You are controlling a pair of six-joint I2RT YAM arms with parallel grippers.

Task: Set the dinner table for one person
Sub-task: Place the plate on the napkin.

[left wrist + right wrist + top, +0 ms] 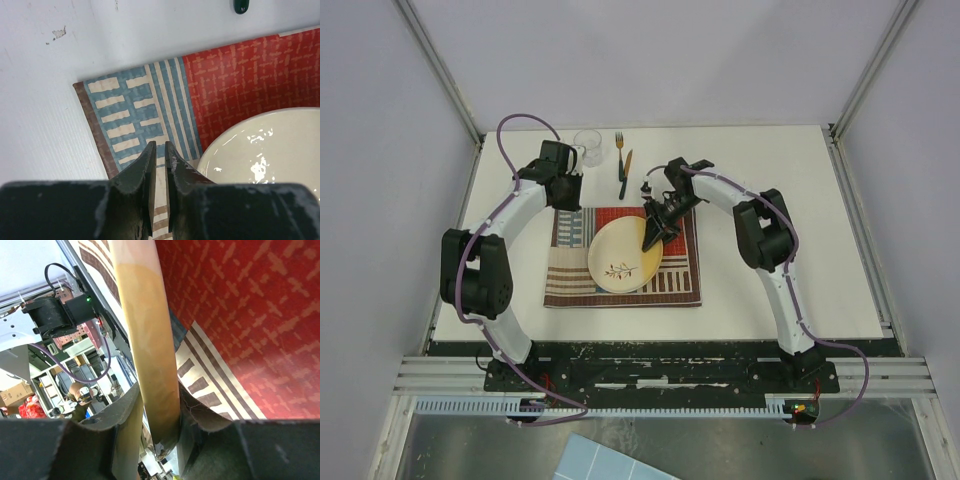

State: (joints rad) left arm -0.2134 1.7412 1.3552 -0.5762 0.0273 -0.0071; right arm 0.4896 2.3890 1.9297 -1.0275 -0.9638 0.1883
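The white dinner table [770,290] carries a red, blue and beige striped placemat [570,280] with a cream plate [618,258] on it. My right gripper [655,235] is shut on the plate's right rim. In the right wrist view the gripper [159,390] clamps the rim [142,315] edge on, above the placemat [250,315]. My left gripper [567,195] hovers over the placemat's far left corner. In the left wrist view the gripper [160,145] is shut and empty, with the plate [265,150] to its right.
A clear glass [587,147], a fork [618,150] and a dark-handled knife [624,175] lie on the table behind the placemat. The knife's handle tip [241,6] shows in the left wrist view. Metal frame posts stand at the table's far corners.
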